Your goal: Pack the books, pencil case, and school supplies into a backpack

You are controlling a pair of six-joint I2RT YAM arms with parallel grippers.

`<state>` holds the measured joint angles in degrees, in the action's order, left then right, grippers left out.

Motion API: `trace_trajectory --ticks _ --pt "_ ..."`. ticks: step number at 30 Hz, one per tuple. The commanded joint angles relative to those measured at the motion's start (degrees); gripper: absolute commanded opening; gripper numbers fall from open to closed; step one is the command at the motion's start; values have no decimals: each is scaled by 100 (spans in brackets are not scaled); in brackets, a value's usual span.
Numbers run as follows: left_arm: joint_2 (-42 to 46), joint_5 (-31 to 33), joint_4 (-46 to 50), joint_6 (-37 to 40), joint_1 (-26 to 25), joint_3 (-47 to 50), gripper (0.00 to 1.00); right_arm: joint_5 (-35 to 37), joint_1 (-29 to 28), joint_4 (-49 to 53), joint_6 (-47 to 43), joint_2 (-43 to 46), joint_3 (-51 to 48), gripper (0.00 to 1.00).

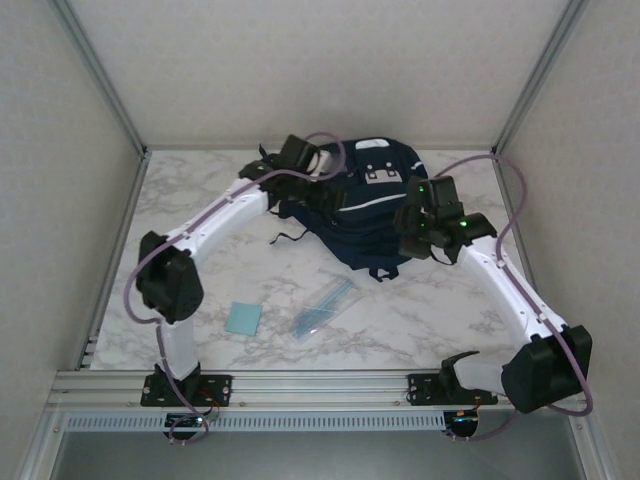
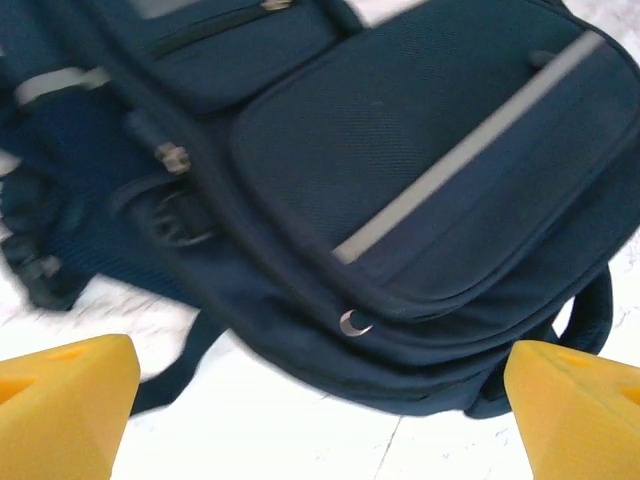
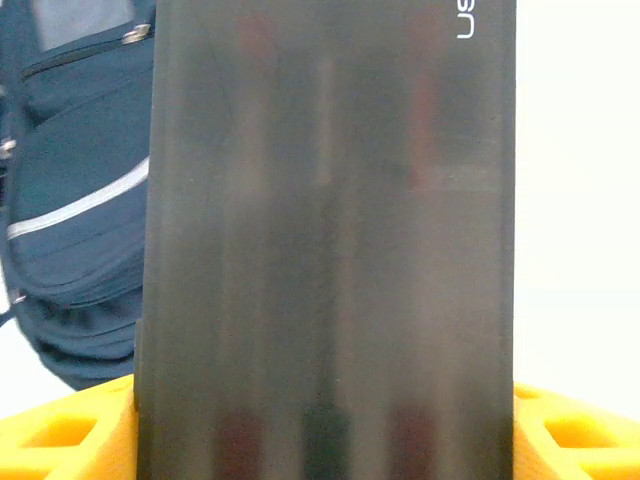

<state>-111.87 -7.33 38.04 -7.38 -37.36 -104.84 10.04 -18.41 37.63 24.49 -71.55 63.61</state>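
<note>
1. Pad (image 1: 243, 318) and clear packet (image 1: 322, 308) lie near; backpack (image 1: 365, 215) sits far behind them.
2. We see right claw (image 3: 325, 445) pinching pencil case (image 3: 330, 230) beside backpack; left claw (image 2: 320, 420) hangs spread above it.

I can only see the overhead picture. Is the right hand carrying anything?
Observer: Yes. The right hand has a dark see-through pencil case clamped between its yellow fingers, with pens showing inside.
Visitor: And the left hand?
Observer: The left hand is open. Its fingers stand wide apart with nothing between them, facing the blue backpack.
</note>
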Motion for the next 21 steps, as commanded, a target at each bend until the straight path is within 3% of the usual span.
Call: trace_trajectory --ticks 1,13,21 --pt "-649 -222 652 1025 -241 -835 90 -11 323 43 75 319 -295 43" --pt "-2176 -796 1251 1946 -430 -2288 87 -472 915 -13 173 746 -983 43" --pt "-2474 -414 1398 2078 -509 -2485 80 -536 956 -67 150 737 -977 41"
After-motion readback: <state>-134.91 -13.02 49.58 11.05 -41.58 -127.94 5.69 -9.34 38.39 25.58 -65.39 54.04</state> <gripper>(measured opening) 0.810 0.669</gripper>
